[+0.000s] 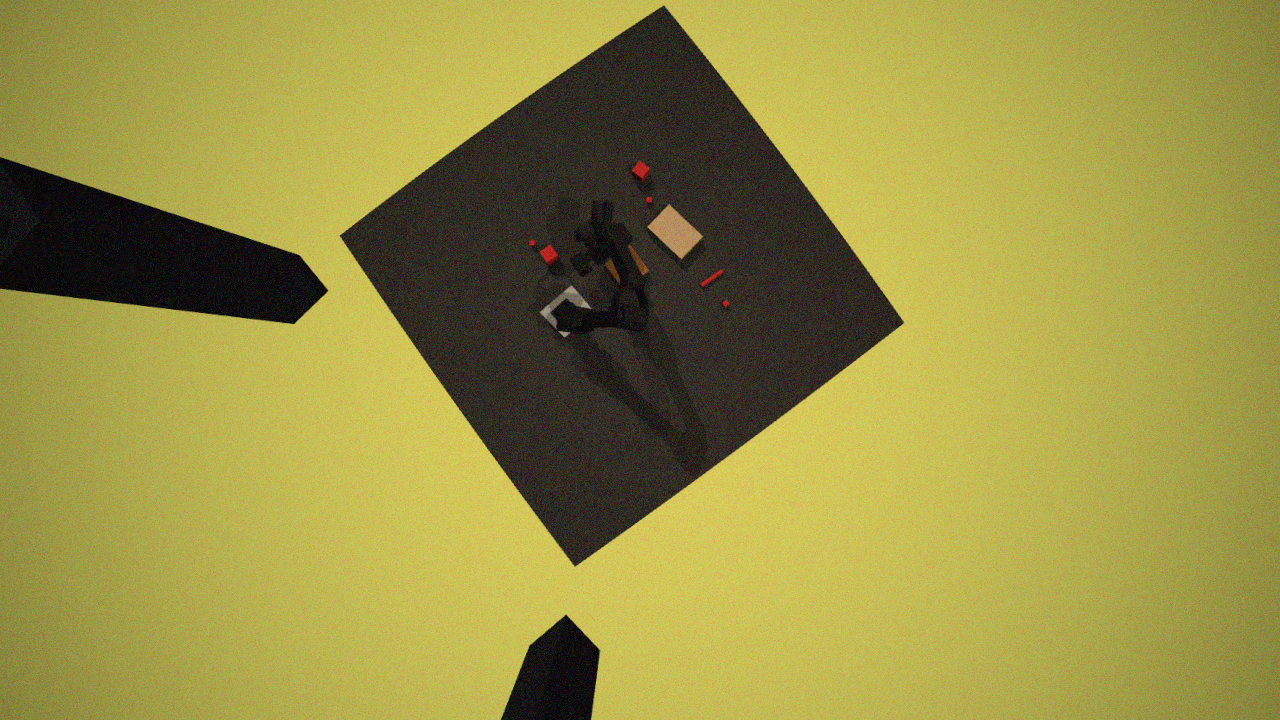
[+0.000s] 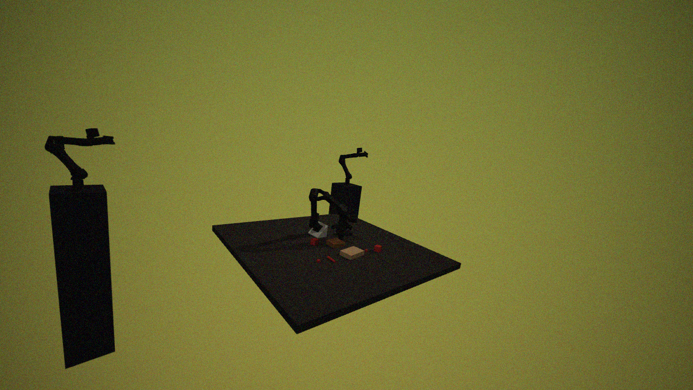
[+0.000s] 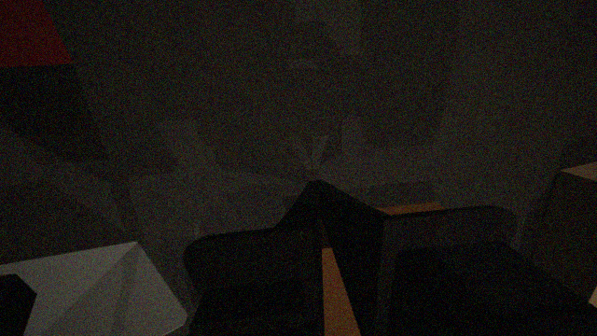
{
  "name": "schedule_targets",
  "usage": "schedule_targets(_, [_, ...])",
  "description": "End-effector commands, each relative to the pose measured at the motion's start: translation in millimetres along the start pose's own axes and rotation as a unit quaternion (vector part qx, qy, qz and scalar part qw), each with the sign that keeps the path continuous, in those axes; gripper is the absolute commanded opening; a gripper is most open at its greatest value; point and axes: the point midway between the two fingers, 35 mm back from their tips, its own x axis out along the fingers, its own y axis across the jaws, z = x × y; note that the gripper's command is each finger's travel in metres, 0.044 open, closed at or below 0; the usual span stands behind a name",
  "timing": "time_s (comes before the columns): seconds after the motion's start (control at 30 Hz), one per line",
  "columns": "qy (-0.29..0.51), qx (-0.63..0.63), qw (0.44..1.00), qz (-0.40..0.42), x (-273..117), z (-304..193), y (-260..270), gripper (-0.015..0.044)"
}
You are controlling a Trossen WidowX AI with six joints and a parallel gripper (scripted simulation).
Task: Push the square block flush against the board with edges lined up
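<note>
The brown-orange square block point(image 1: 638, 259) point(image 2: 334, 242) point(image 3: 340, 303) lies flat on the table, partly hidden by the arm from above. The tan board point(image 1: 674, 231) point(image 2: 351, 252) point(image 3: 583, 172) lies flat to its upper right in the top view, with dark table between the two. My gripper point(image 1: 601, 251) point(image 2: 342, 236) point(image 3: 315, 187) is shut with nothing held. It is low, beside the block on the side away from the board's lower end. The block shows behind the fingers in the wrist view; whether they touch it is hidden.
Red cubes point(image 1: 640, 170) point(image 1: 548, 254) point(image 2: 314, 241) point(image 2: 377, 248) stand around the parts. A red stick point(image 1: 712, 278) point(image 2: 330, 258) and tiny red cubes point(image 1: 648, 199) point(image 1: 531, 242) point(image 1: 725, 303) lie nearby. My arm's white base point(image 1: 572, 291) point(image 2: 318, 233) point(image 3: 154, 294) is at the left. Two other arms stand on pillars off the table.
</note>
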Motion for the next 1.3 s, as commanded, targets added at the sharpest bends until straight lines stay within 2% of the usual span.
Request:
schedule_targets(0.0, [0.001, 0.001, 1.000, -0.001, 0, -5, -1, 0.0000])
schedule_targets(1.27, [0.000, 0.000, 1.000, -0.001, -1, -45, -6, 0.0000])
